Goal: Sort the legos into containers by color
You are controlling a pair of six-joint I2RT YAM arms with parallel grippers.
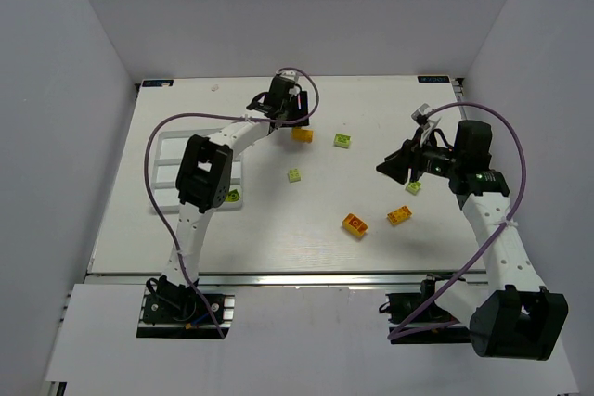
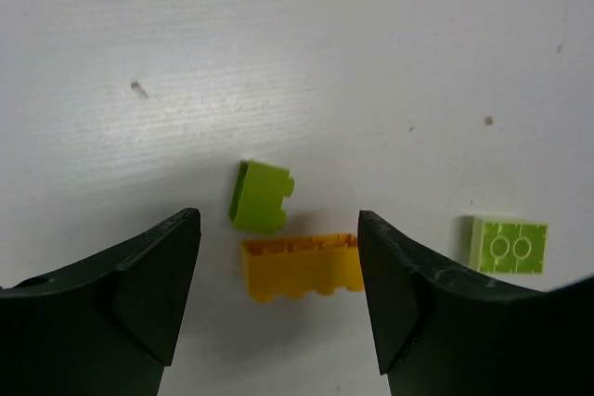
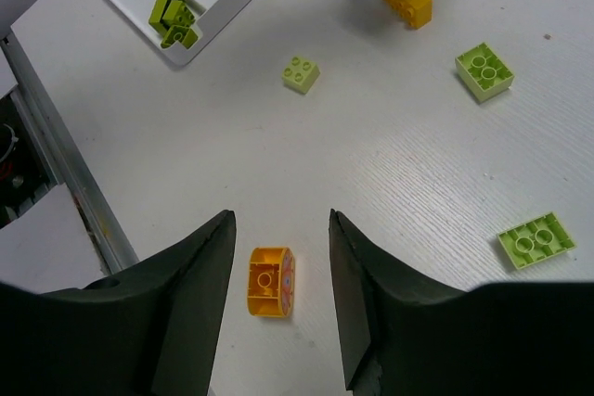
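My left gripper [image 1: 294,119] is open at the far middle of the table, above an orange-yellow brick [image 1: 303,134]. In the left wrist view the fingers of this gripper [image 2: 278,220] flank that brick [image 2: 302,266], which lies on its side with a lime brick [image 2: 260,195] touching it just beyond. My right gripper [image 1: 384,169] is open and empty. In the right wrist view this gripper [image 3: 280,220] hovers over an orange brick [image 3: 271,282] with a red print. The white tray [image 1: 172,150] lies at the left and holds lime bricks [image 3: 173,14] in its near corner compartment.
Loose lime bricks lie at mid-table [image 1: 294,174], farther back [image 1: 343,140] and under the right arm [image 1: 413,187]. Two orange bricks [image 1: 355,224] [image 1: 399,214] lie in front of the right gripper. A flat lime brick [image 2: 507,245] lies right of the left fingers.
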